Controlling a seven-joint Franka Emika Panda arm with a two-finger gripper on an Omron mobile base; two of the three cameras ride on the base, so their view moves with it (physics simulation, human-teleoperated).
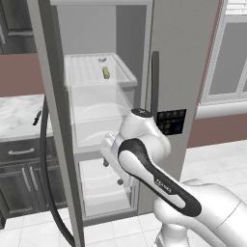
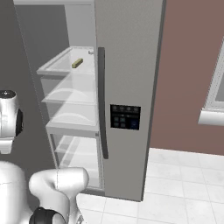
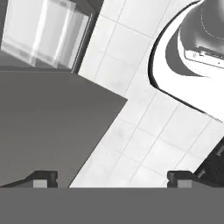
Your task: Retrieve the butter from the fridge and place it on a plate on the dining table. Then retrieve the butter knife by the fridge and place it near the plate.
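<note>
The fridge (image 1: 178,58) (image 2: 127,87) stands with its left door swung open. The butter (image 1: 105,72) (image 2: 77,63), a small yellow-green stick, lies on the top white shelf inside. My gripper (image 1: 113,172) (image 3: 112,179) hangs well below that shelf, in front of the lower drawers. It points down at the floor, open, with nothing between its fingers (image 3: 43,178). The butter knife (image 1: 36,117), slim and dark, lies on the marble counter just left of the open door. The plate and the dining table are out of view.
The open fridge door (image 1: 53,96) stands edge-on between the counter (image 1: 17,113) and the shelves, its dark handle (image 1: 46,169) curving down. Dark drawers sit under the counter. White tiled floor (image 2: 183,183) spreads before the fridge, and a window (image 1: 231,58) is at the right.
</note>
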